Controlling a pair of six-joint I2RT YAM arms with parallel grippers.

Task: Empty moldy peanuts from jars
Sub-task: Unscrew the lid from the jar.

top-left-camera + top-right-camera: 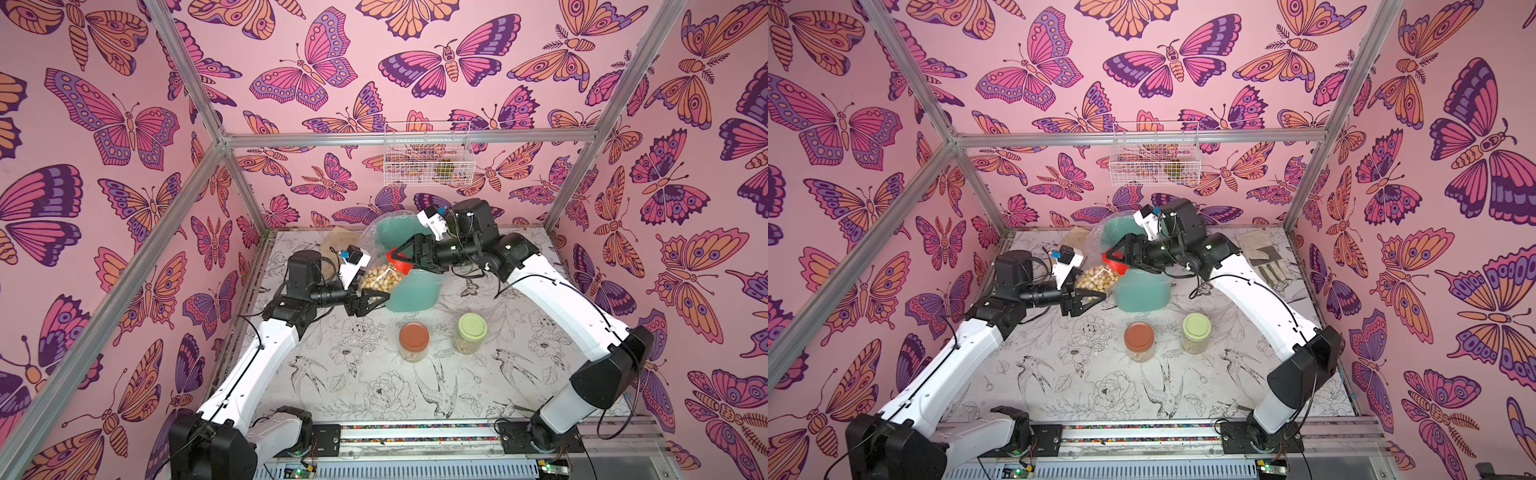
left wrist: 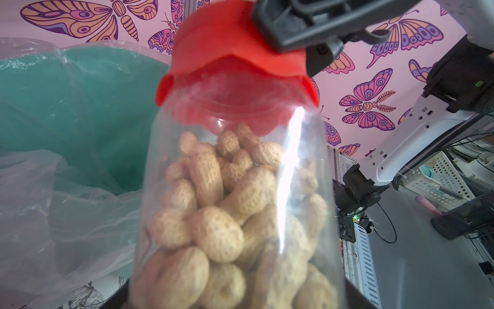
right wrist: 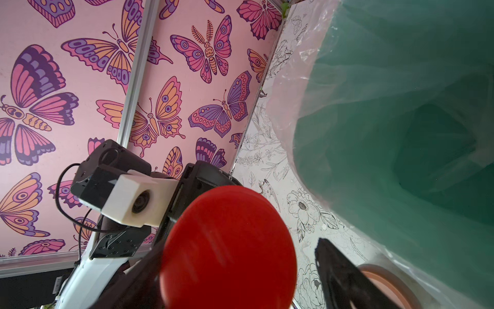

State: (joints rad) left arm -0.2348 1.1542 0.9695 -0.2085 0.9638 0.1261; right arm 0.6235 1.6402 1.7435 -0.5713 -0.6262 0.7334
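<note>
Pinched tight on the base of the red-lidded jar (image 1: pixel 380 281), the left gripper (image 1: pixel 371 300) holds it off the desk (image 1: pixel 374 395) toward the far edge. The jar is tipped so its top leans toward the bin. It is packed with peanuts (image 2: pixel 213 208), pale and pitted, right up near the neck. The red lid (image 3: pixel 230 248) is still on.

Across from it, the right gripper (image 1: pixel 398 261) has its jaws spread around that lid. From its wrist view, a sliver of daylight shows between the lid and one finger (image 3: pixel 336 270), so I would not call it clamped.

Just beside the jar, to the right, the teal bin (image 1: pixel 411 297) stands at the far edge. Its loose plastic liner (image 2: pixel 66 214) bunches over the rim on the jar's side. Nearer the middle of the desk, the brown-lidded jar (image 1: pixel 414 341) and the green-lidded jar (image 1: pixel 471 332) stand upright, a little apart, lids on.

My worry is the twist. With only the base held, the smooth jar could spin in the left jaws instead of the lid turning. An off-centre squeeze could make the lid skid out. Because the jar is already tilted, a lid popping free short of the bin's mouth would send peanuts onto the desk. They might also land on the slumped liner and roll off.
</note>
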